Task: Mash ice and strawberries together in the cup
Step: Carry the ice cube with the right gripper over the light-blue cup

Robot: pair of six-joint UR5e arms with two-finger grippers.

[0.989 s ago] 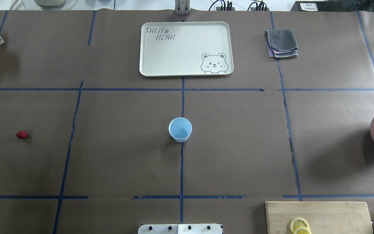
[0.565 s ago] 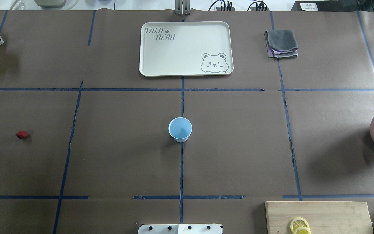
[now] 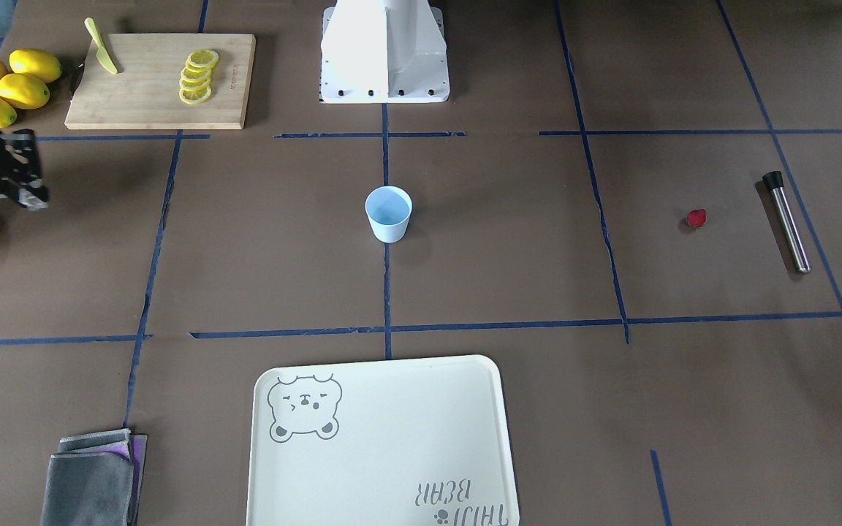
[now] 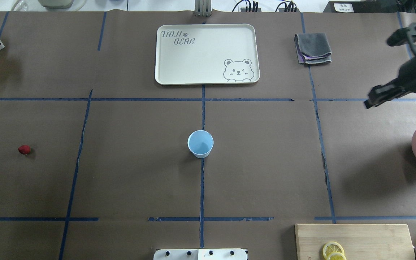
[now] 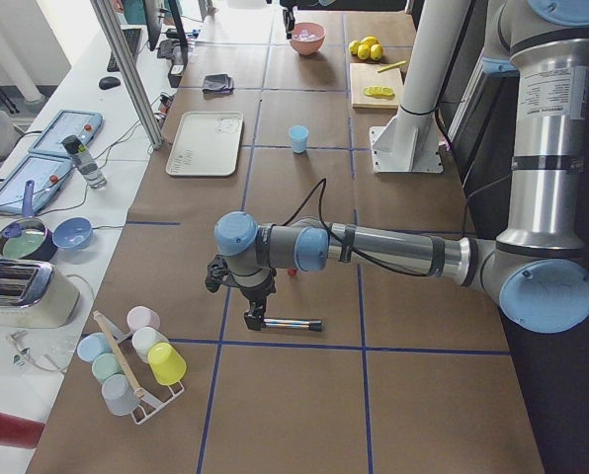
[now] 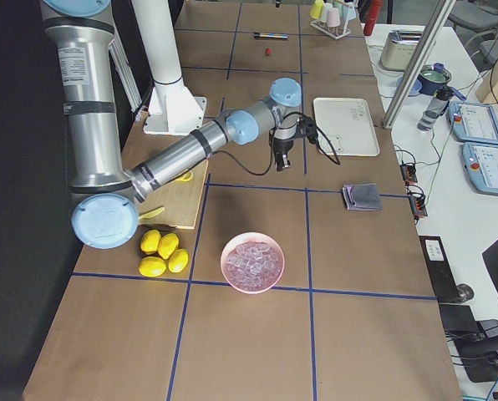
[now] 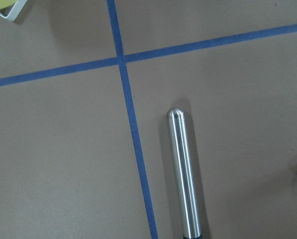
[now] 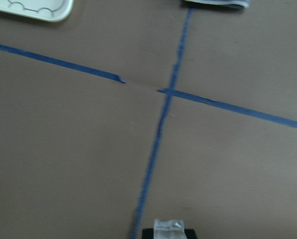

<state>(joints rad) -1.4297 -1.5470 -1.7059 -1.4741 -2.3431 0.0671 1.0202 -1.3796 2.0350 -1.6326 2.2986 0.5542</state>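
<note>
Our right gripper (image 4: pixel 392 68), absent earlier, has appeared right of the cup (image 4: pixel 200 143), pinching an ice cube (image 8: pixel 169 229); left gripper is open.

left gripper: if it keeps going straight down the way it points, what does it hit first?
Most likely the metal muddler lying flat on the table: the left gripper points down over its silver end. The height gap is hard to judge from the side view.
</note>
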